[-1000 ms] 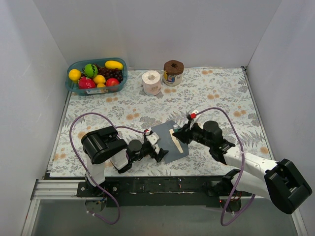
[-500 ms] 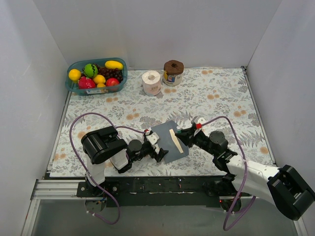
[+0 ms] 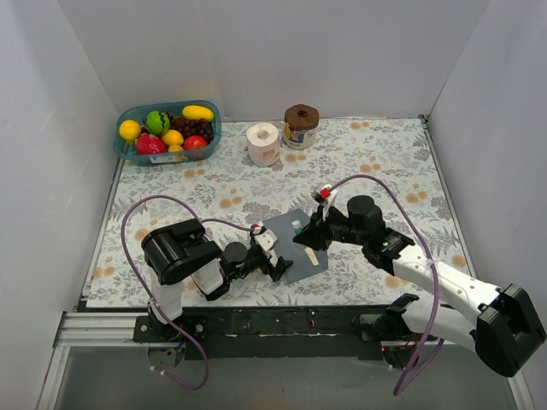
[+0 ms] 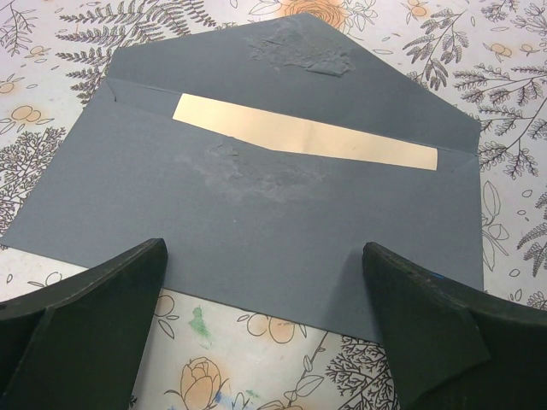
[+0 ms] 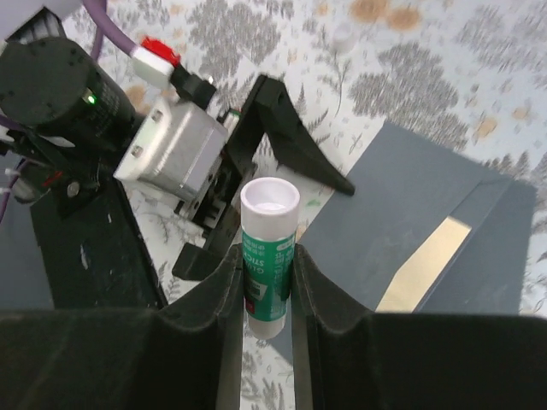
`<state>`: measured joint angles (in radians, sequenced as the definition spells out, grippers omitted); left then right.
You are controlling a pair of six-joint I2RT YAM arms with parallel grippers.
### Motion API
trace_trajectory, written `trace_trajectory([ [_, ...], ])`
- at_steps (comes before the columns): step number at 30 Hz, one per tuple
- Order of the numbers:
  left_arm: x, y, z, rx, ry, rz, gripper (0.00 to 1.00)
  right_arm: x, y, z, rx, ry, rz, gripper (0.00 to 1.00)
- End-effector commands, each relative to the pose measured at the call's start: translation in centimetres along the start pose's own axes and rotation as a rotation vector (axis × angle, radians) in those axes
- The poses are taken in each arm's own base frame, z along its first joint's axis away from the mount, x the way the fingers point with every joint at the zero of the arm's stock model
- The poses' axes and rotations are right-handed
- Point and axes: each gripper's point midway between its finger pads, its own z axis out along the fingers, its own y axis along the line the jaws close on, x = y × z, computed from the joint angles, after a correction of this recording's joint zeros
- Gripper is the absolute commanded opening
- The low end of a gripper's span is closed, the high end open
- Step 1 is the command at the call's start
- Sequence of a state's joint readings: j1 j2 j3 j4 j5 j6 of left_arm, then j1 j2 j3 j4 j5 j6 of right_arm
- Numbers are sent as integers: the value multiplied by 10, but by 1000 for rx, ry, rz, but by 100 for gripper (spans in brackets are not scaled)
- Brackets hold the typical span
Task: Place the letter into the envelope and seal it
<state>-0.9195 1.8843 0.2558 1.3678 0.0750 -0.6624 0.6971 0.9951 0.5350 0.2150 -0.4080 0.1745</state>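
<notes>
Clamping a glue stick [image 5: 268, 224] in the right pincer [image 5: 267, 256], above the envelope [image 4: 256, 222]. Holding the left pincer [image 4: 263, 256] wide apart, envelope just ahead, letter [image 4: 299, 137] tucked inside. Seemingly sealing now, needing glue rubbed on the flap [image 4: 325, 77].

Enclosure: three plain white panel walls, back [image 3: 273, 51], left [image 3: 43, 171], right [image 3: 504, 128], meeting at sharp vertical corners.
Table covered by a pale cloth printed with grey fern leaves and orange blossoms [image 3: 385, 162], lying flat.
Near edge: silver aluminium rail [image 3: 94, 329]; below it a dull grey floor strip [image 3: 282, 384].
Far edge: teal plastic basket of toy fruit [image 3: 215, 128], white paper roll [image 3: 263, 143], brown-lidded jar [image 3: 300, 125] just beside the roll.
Light even, diffuse; shadows soft.
</notes>
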Motion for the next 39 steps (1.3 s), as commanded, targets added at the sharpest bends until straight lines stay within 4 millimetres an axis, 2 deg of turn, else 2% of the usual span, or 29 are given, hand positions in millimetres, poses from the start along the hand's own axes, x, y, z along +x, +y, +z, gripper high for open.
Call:
trace_trajectory([
  [1, 60, -3, -18, -8, 219, -53, 98, 50, 14, -8, -42, 267, 185, 1],
  [4, 61, -2, -19, -11, 222, -53, 98, 63, 23, -9, -90, 284, 229, 1],
  [14, 61, -2, -17, -9, 225, -50, 98, 73, 44, -11, -216, 300, 307, 1],
  [18, 62, -1, -18, -16, 228, -50, 98, 83, 44, -8, -232, 333, 335, 1],
  [32, 62, -2, -17, -11, 228, -50, 98, 93, 42, 9, -243, 353, 403, 1],
  [39, 62, -1, -17, -14, 228, -50, 98, 95, 53, 19, -283, 380, 408, 1],
])
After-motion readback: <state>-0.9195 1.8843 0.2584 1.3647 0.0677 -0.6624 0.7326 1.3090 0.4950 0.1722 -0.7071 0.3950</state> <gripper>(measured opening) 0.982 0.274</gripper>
